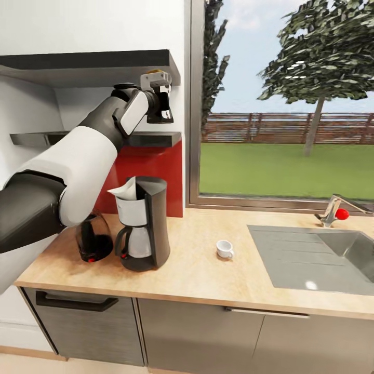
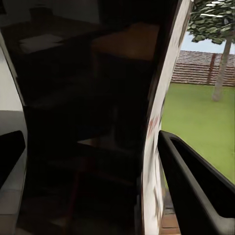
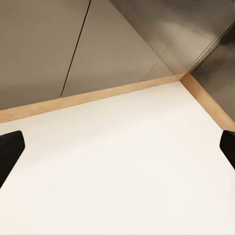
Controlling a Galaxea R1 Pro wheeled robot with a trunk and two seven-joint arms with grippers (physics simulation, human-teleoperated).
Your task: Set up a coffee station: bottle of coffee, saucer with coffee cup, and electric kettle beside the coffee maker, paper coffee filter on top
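We saw the left arm [image 1: 78,161] raised toward the wall, with the left gripper [image 1: 160,106] between two dark shelves. The upper one was a thick dark slab [image 1: 93,65]; the lower one was the thin kitchen shelf [image 1: 150,138]. A small yellow-gold patch [image 1: 154,71] showed just above the wrist, under the slab, but we could not tell if it was the lid of the bottle of coffee. In the left wrist view both black fingers were spread wide with a big dark glossy thing between them, but we could not tell if this gripper was released or clenched, or if it held anything.

On the kitchen countertop [image 1: 197,270] the coffee maker [image 1: 143,228] stood upright near the left end, and the paper coffee filter [image 1: 124,189] sat on top of it, its point upward. The electric kettle [image 1: 93,241] stood just beside the coffee maker, on its left side, partly behind the arm. The coffee cup [image 1: 225,249] stood alone on the wood, between the coffee maker and the sink [image 1: 317,257], apart from both. A tap [image 1: 335,208] with a red knob was behind the sink.

In the right wrist view the two fingertips [image 3: 10,152] of the right gripper [image 3: 117,154] were spread wide, with nothing between them. Under them lay a pale floor [image 3: 122,171] with a wooden skirting [image 3: 98,97] and grey panels.
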